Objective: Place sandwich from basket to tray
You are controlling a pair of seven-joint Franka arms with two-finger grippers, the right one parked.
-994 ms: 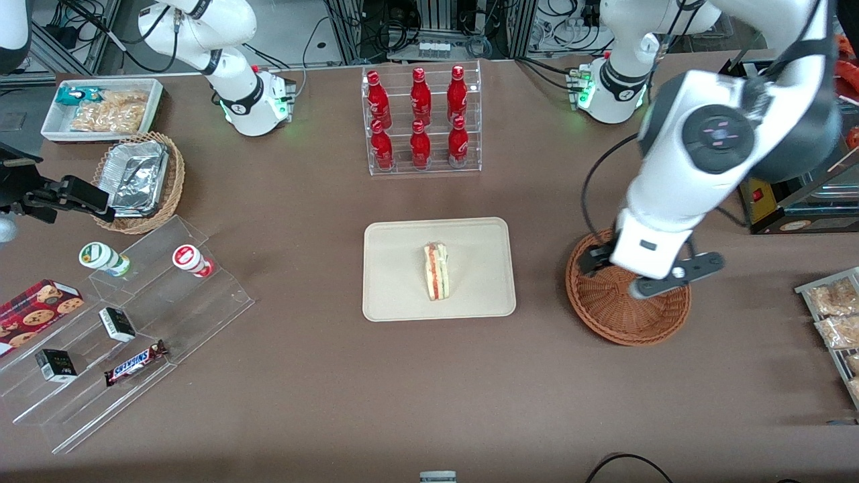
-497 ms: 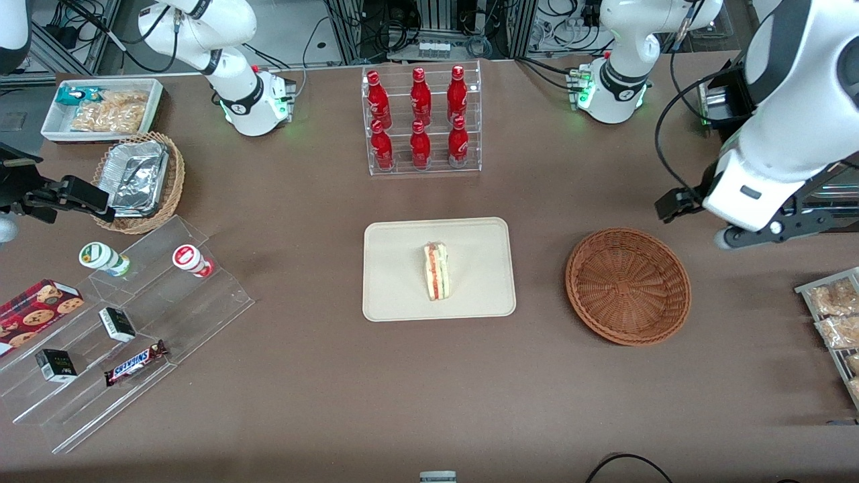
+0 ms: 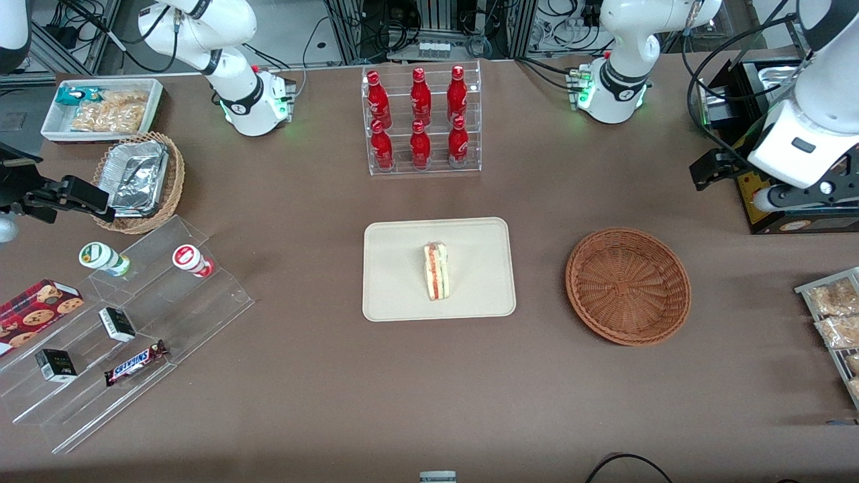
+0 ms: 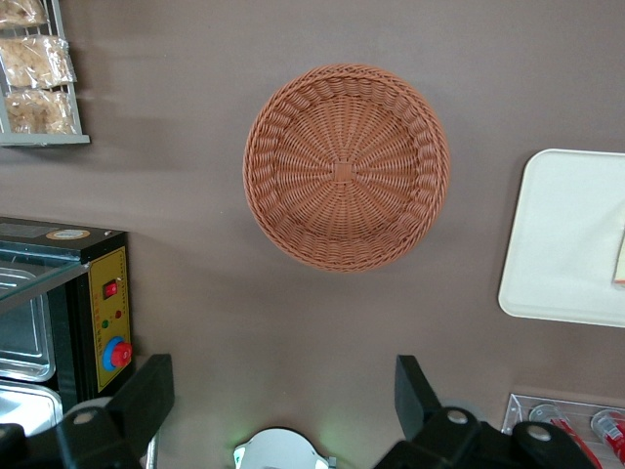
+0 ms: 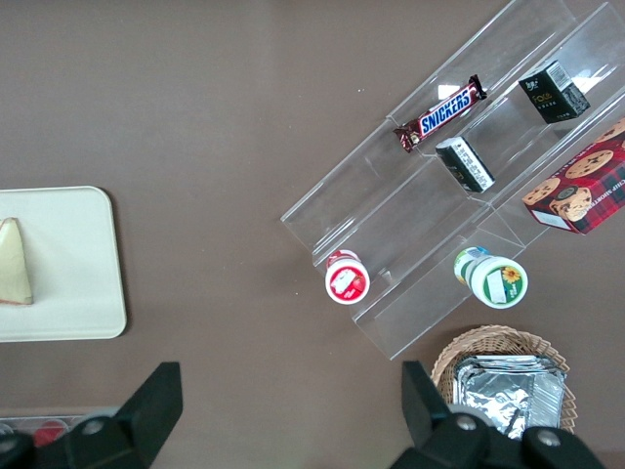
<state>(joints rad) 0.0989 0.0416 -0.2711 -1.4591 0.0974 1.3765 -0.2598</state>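
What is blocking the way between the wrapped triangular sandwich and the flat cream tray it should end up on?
Nothing visible: the wrapped triangular sandwich already lies on the flat cream tray. The round reddish-brown wicker basket holds nothing, and the open gripper hangs above bare table, away from both.

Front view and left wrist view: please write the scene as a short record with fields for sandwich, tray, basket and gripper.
sandwich: lying on the tray, near its middle
tray: flat on the table, beside the basket
basket: holds nothing, toward the working arm's end
gripper: open, holding nothing, raised above the table, farther from the front camera than the basket
task state: sandwich already on tray
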